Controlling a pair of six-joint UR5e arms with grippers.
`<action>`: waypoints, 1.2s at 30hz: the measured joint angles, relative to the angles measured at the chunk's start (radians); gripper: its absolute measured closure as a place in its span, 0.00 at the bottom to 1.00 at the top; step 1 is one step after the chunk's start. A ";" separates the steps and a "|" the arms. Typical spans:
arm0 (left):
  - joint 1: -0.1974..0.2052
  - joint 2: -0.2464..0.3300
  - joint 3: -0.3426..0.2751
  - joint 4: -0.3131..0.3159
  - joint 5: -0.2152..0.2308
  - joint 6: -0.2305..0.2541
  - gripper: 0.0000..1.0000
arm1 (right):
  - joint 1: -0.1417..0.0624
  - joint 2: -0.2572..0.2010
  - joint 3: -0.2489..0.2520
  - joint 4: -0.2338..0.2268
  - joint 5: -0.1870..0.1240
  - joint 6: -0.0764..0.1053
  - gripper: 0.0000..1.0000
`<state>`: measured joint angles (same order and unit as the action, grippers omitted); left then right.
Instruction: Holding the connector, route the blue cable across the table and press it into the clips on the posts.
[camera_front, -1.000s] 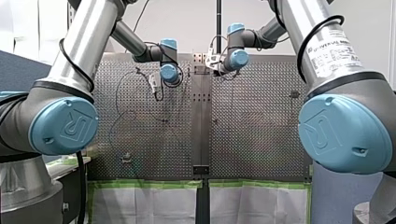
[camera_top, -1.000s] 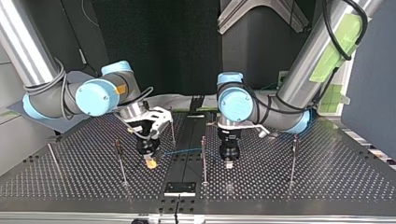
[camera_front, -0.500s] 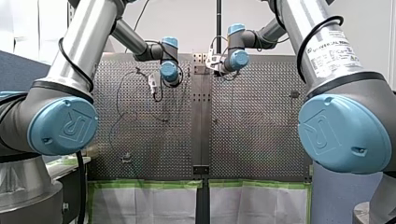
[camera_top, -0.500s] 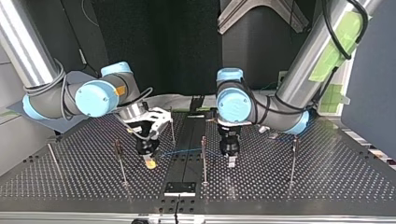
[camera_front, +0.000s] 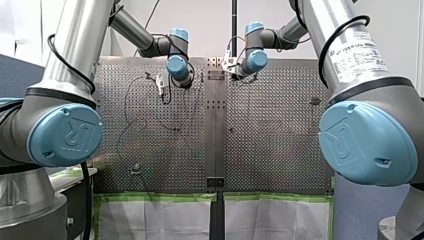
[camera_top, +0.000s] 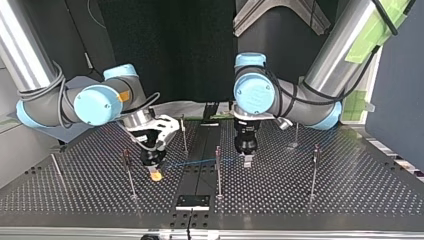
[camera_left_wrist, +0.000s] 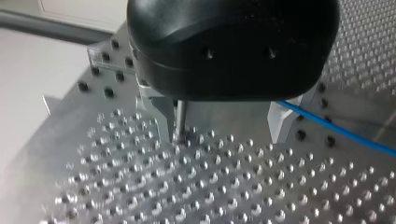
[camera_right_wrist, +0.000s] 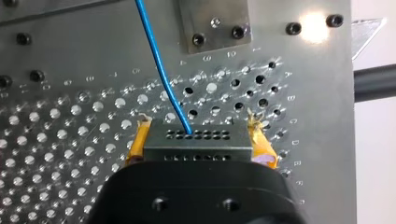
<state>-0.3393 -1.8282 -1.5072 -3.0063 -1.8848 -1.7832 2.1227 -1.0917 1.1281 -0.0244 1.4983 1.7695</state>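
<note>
1. Far out over the perforated table (camera_front: 275, 140), front view: left gripper (camera_front: 161, 86) and right gripper (camera_front: 228, 65) either side of the middle strip (camera_front: 216, 130); fingers too small to read.
2. Top view: right gripper low at the view's left, left gripper at its right; blue cable (camera_top: 192, 162) strung between them, past a post (camera_top: 218, 170).
3. Left wrist view: metal fingers (camera_left_wrist: 156, 109) spread apart, an upright rod (camera_left_wrist: 180, 119) beside one, cable running off from beside the other.
4. Right wrist view: yellow pads (camera_right_wrist: 140, 135) clamped on the grey connector (camera_right_wrist: 198, 139) — cable leaving it, away over the table.
</note>
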 joint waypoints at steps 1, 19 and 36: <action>-0.005 0.010 -0.008 -0.002 0.005 0.000 0.00 | -0.001 0.000 0.000 0.004 0.001 0.000 1.00; -0.067 0.146 -0.106 -0.013 0.027 0.006 0.00 | -0.008 -0.027 0.004 0.042 0.006 -0.002 1.00; -0.196 0.175 -0.113 0.046 -0.060 0.047 0.00 | -0.014 -0.040 0.031 0.046 0.023 -0.002 1.00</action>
<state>-0.5349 -1.6531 -1.6201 -2.9605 -1.9453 -1.7362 2.1090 -1.1320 1.1589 0.0213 1.5217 1.7674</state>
